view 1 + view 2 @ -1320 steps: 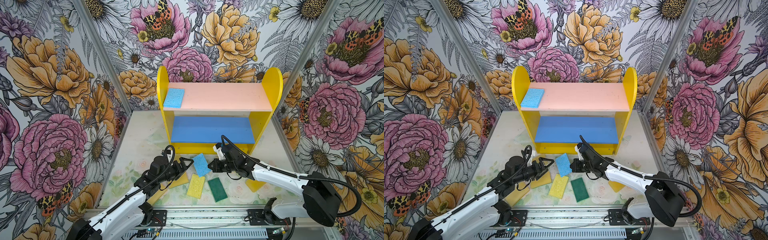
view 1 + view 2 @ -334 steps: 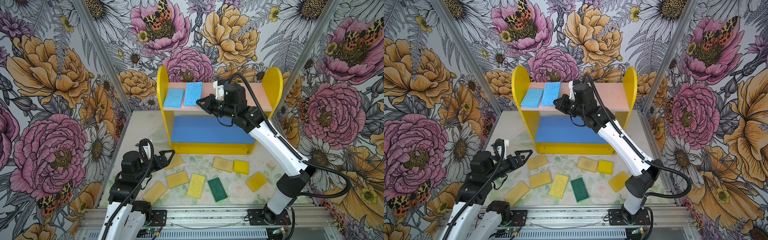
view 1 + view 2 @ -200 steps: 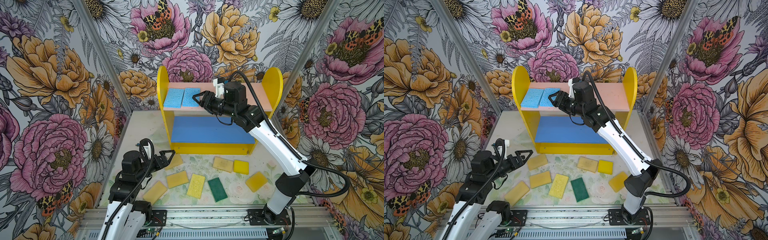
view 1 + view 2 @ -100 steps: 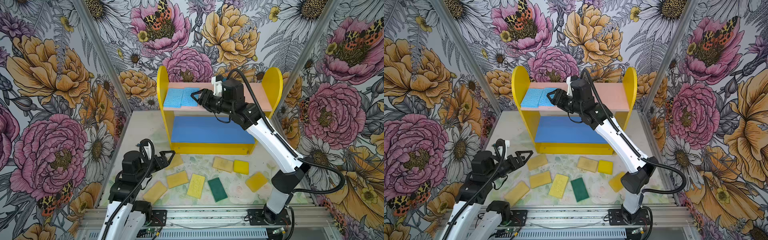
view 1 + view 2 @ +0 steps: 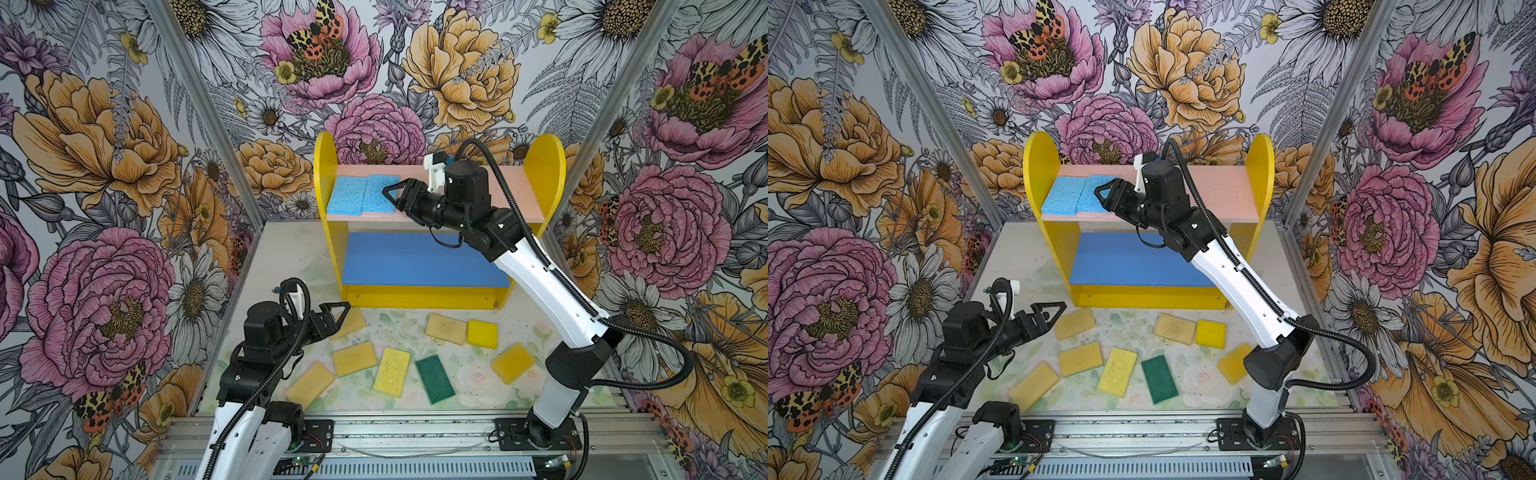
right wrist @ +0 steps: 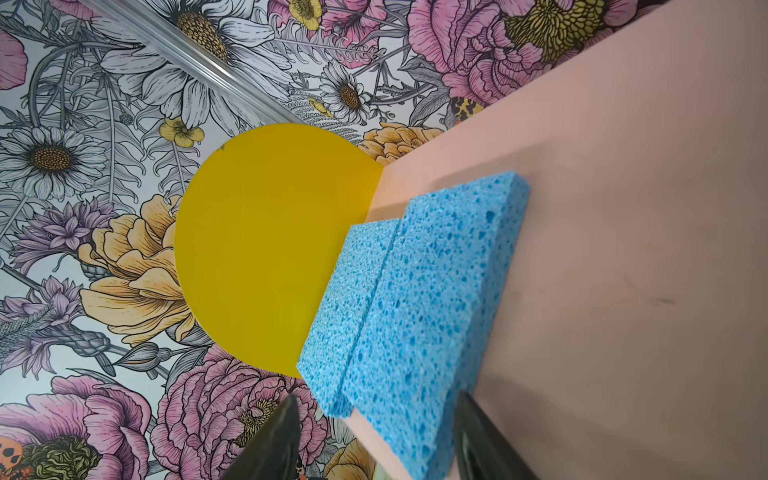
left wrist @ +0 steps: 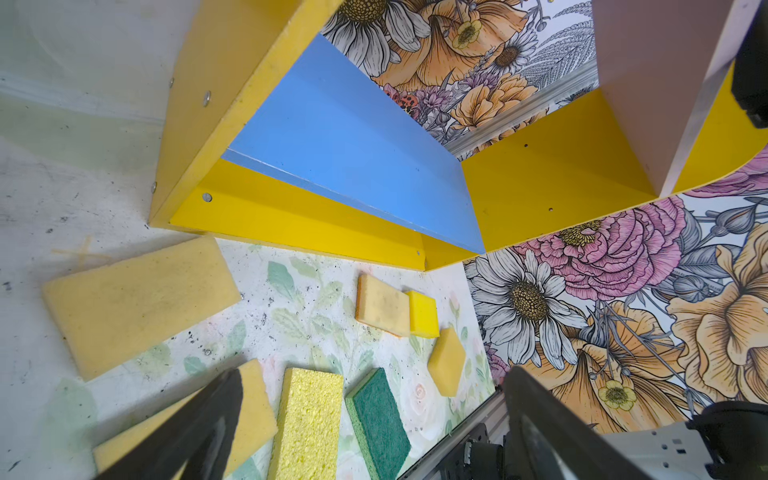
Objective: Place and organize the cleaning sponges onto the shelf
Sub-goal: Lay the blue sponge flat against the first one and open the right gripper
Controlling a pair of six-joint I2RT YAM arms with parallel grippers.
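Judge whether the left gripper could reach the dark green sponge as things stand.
Probably yes: the left gripper hangs open and empty, and the dark green sponge lies flat with nothing on it or over it.

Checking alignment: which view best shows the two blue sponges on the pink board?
Right wrist view: the blue sponges lie close up, side by side, seam visible. Both top views show them small, the right gripper overlapping one. Left wrist view shows none.

High stereo pair toward shelf (image 5: 415,266)
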